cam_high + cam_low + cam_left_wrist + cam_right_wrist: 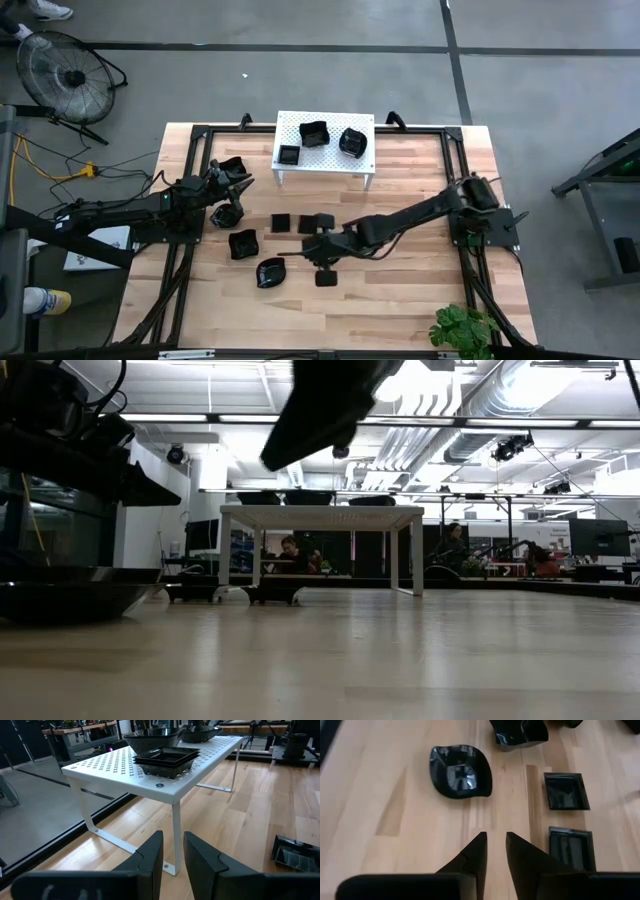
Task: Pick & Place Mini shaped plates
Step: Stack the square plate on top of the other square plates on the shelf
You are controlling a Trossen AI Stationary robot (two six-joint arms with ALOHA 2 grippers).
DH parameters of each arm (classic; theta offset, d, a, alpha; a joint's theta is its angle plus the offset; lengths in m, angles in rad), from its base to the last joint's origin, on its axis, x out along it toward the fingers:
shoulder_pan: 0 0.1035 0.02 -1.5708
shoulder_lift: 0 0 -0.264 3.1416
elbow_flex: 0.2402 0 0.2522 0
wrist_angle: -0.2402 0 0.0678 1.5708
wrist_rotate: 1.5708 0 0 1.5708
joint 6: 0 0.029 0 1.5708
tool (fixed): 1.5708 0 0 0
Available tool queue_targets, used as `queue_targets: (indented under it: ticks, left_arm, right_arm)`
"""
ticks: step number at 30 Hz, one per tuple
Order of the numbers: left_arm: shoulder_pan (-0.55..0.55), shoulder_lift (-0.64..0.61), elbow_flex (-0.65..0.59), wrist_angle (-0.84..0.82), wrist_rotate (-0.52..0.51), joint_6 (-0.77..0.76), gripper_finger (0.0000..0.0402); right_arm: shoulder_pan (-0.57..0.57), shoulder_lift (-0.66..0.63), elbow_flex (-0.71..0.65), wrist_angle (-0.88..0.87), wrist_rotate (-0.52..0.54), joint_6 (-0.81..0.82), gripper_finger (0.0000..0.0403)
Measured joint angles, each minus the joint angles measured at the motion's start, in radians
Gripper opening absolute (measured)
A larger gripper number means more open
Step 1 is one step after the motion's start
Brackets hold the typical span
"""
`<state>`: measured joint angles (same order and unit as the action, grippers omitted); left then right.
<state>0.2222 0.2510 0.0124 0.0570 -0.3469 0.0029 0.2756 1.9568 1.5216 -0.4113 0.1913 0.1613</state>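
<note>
Several small glossy black plates lie on the wooden table: wavy-rimmed ones (242, 243) (270, 272) (226, 213) and flat squares (281, 222) (318, 222) (325, 278). More plates (314, 133), the square ones stacked, rest on the white perforated stand (325, 165). My right gripper (312, 246) hovers above bare wood among the plates, its fingers a narrow gap apart; in its wrist view (496, 842) a wavy plate (460, 772) and two squares (566, 791) lie ahead. My left gripper (238, 184) waits left of the stand, fingers slightly apart (173, 852), holding nothing.
The stand's thin white legs (176, 837) stand close in front of my left gripper. A black metal frame (190, 140) runs round the table's edges. A potted plant (462, 330) sits at the near right corner. Bare wood lies right of centre (420, 270).
</note>
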Motion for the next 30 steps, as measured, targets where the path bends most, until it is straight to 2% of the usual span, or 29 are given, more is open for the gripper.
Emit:
queue_targets:
  ticks: [7, 17, 22, 30]
  left_arm:
    - [0.000, 0.000, 0.000, 0.000, 0.004, 0.000, 0.0073]
    - [0.000, 0.000, 0.000, 0.000, 0.005, 0.000, 0.0073]
    - [0.000, 0.000, 0.000, -0.001, 0.005, 0.000, 0.0073]
    - [0.000, 0.000, 0.000, 0.000, 0.005, 0.000, 0.0073]
  right_arm:
    - [-0.005, 0.110, 0.090, -0.054, 0.066, -0.050, 0.0097]
    - [-0.043, 0.200, 0.102, -0.084, 0.167, -0.075, 0.0150]
    - [-0.054, 0.235, 0.102, -0.080, 0.166, -0.137, 0.0153]
    - [-0.058, 0.256, 0.101, -0.074, 0.232, -0.170, 0.0145]
